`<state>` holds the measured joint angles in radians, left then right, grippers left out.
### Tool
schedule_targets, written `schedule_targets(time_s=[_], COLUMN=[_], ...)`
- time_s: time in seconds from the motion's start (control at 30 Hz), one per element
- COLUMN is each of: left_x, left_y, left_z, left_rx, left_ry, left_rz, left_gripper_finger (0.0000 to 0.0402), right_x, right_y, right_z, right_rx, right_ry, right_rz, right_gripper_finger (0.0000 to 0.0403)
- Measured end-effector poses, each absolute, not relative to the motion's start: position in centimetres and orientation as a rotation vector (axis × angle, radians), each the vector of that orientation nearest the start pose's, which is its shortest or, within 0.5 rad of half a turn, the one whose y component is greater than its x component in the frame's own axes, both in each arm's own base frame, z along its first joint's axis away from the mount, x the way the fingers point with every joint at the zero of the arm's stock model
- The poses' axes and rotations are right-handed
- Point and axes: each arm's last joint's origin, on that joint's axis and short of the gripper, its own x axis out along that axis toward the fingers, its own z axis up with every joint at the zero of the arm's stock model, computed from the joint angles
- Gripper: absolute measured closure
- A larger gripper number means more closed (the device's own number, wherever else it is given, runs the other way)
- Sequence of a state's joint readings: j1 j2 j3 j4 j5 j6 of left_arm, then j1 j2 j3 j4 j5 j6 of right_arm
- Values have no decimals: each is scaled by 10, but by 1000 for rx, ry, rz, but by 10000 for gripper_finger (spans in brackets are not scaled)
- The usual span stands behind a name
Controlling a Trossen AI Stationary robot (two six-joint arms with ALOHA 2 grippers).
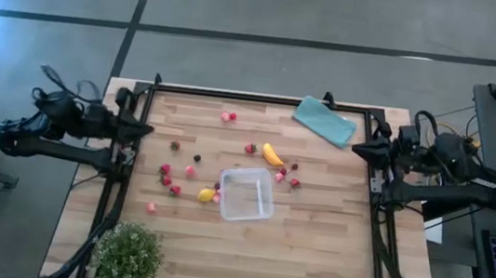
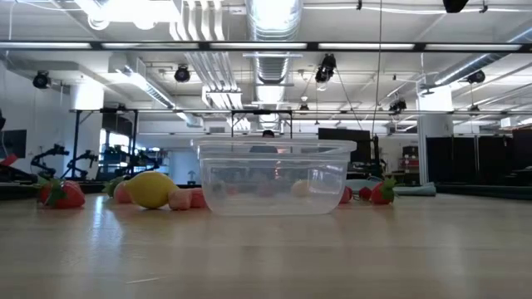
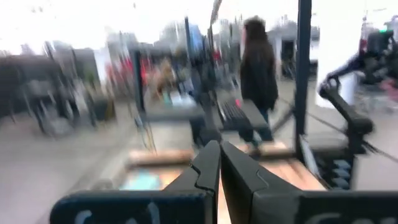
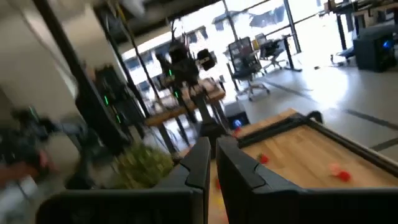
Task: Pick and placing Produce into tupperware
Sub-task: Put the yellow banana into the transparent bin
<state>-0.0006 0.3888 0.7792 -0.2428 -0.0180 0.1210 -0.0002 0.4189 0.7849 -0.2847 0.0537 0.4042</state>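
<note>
1. Looking down from the high view: the clear box (image 1: 246, 195) sits near the middle of the wooden surface (image 1: 309, 258), open and with nothing in it. The toy fruits (image 1: 168, 179) lie scattered around it, most toward the left arm's side. A lemon (image 1: 207, 194) lies just beside the box; a banana (image 1: 271, 155) lies past its far edge, long axis slanted. The left hand (image 1: 144, 129) and right hand (image 1: 357, 149) are both moving high above the surface's side rails, well apart from the fruit. I judge the left hand nearer the main cluster.
2. Low view: the lemon (image 2: 151, 189) and strawberries (image 2: 60, 194) stand outside the box (image 2: 275, 178).
3. Left wrist view: hand (image 3: 219, 163) pressed closed, carrying nothing.
4. Right wrist view: hand (image 4: 212, 158) nearly closed, carrying nothing; a plant (image 4: 143, 165) shows beyond.
</note>
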Motion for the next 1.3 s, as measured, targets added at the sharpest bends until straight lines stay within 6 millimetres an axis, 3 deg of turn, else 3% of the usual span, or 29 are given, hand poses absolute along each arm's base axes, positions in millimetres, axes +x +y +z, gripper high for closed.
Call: schedule_targets(time_s=[0.17,0.4,0.77,1.07,1.3], left_x=[74,56,19,13,20], left_y=[1,1,1,3,4], left_z=[399,422,430,429,426], left_rx=[127,-128,-145,-190,-174], left_ry=[-483,-787,-958,-983,-935], left_rz=[52,-30,-46,29,79], left_gripper_finger=[402,402,402,402,402], right_x=[98,120,150,172,198], right_y=[-2,-2,-2,-2,-6], right_z=[375,377,374,378,367], right_rx=[451,460,550,573,592], right_ry=[-214,-228,-232,-322,-303], right_rz=[-18,-14,-16,9,-70], right_gripper_finger=[380,380,380,380,380])
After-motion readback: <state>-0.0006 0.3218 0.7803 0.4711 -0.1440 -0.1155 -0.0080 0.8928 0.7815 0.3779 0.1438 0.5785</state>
